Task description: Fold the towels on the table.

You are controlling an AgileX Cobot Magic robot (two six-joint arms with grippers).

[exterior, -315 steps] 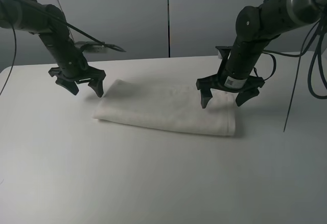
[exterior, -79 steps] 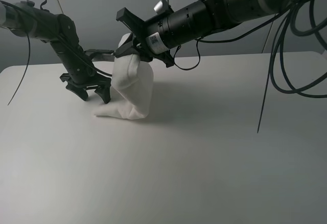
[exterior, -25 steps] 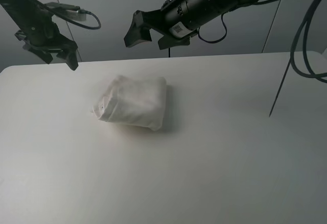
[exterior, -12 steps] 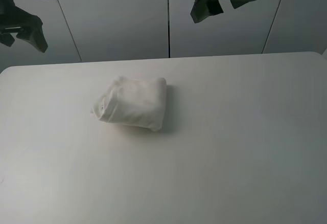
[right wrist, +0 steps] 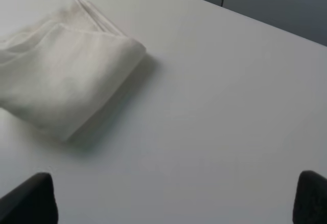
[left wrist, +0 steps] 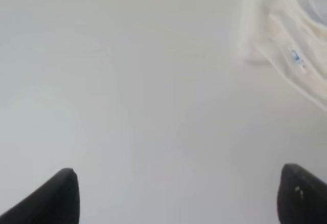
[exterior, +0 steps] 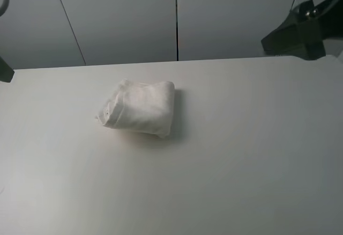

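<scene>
- On the bench, left of its middle and toward the far edge in the high view, lies the towel, folded into a compact bundle.
- Towel rests flat on the bench; nothing touches it. Rounded fold faces right of the bundle, layered edges face left.
- Small label with dark print shows on the towel's layered side in the left wrist view; print too small to read.
- Left tool: both dark fingertips visible, set wide apart, nothing between them but bare bench. Released. Well apart from the towel, which sits at the corner of that view.
- Right tool: two dark fingertips spread wide, empty gap between. Released. Raised above the bench, towel well apart from it.
- High view: only a dark part of the right arm shows, well to the right of the towel, above the bench's far edge; a sliver of the left arm at the frame edge left of the towel.
- Grey wall panels stand behind the bench, beyond the towel.
</scene>
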